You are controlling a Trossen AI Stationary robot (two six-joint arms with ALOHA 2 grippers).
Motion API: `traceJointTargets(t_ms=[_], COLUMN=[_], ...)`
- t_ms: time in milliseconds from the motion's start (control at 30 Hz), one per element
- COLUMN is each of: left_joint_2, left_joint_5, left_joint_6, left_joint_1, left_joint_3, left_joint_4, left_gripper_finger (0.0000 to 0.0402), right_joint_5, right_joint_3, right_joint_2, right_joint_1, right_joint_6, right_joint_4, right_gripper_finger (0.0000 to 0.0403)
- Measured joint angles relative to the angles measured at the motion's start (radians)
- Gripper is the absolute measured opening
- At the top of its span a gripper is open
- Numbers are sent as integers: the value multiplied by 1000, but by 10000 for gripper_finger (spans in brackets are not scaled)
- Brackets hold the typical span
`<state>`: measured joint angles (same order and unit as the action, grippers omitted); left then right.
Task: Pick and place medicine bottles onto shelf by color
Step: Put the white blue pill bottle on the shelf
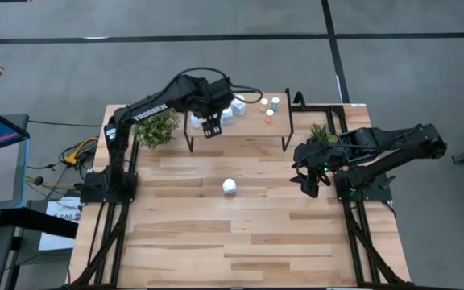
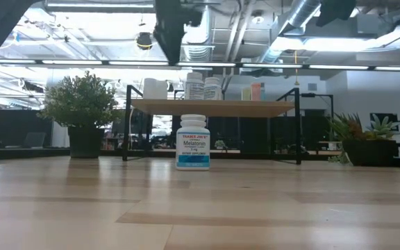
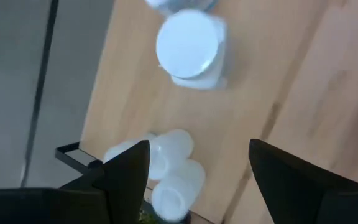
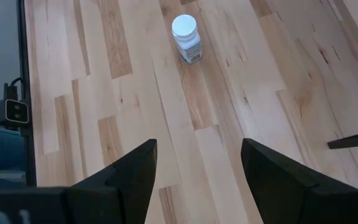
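Grey floor w/ dark tape lines surrounds the plank table (image 1: 240,234), which fills the centre and lower part of the high view. At upper centre of that frame sits the shelf (image 1: 252,127), a light-wood board on a thin black frame.

Left gripper (image 1: 211,127) hangs over the shelf's left part, fingers spread wide and holding nothing; in the left wrist view the two dark fingers (image 3: 129,171) stand well apart above the board. Just beside it on the shelf's left end: a cluster of pale-blue bottles (image 3: 166,171), packed close together, and next to them two white bottles (image 1: 234,107), one seen cap-up as the white cap (image 3: 188,46) in the wrist view. Toward the shelf's right half, three tiny bottles (image 1: 269,107) stand near each other; one shows an orange-red body.

One white bottle (image 1: 229,186) stands upright alone on the table, centre of the high view, well apart from the shelf; low view shows its blue label (image 2: 193,151), in front of the shelf.

Right gripper (image 1: 310,184) waits at centre right of the high view, fingers apart, empty, tabletop seen between them in its wrist view.

Two potted plants: one (image 1: 158,129) by the shelf's left end, one (image 1: 322,134) near its right.
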<state>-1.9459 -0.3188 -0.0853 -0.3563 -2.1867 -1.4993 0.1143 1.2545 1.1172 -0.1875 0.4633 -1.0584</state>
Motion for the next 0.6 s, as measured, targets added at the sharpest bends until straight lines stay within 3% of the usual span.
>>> traceJointTargets(t_ms=[133,333,600], left_joint_2=[-4,-4,-4], left_joint_5=[-74,-92,-139], left_joint_6=[16,-14,-65], left_joint_1=[-1,-5,-10], left_joint_3=[79,165,177], left_joint_4=[63,172,314], left_gripper_finger=[261,261,261], right_joint_5=[0,0,0], right_joint_3=[0,0,0], right_joint_2=[0,0,0], right_joint_1=[0,0,0], right_joint_6=[0,7,7], right_joint_4=[0,-2,-2], right_gripper_finger=[255,255,255])
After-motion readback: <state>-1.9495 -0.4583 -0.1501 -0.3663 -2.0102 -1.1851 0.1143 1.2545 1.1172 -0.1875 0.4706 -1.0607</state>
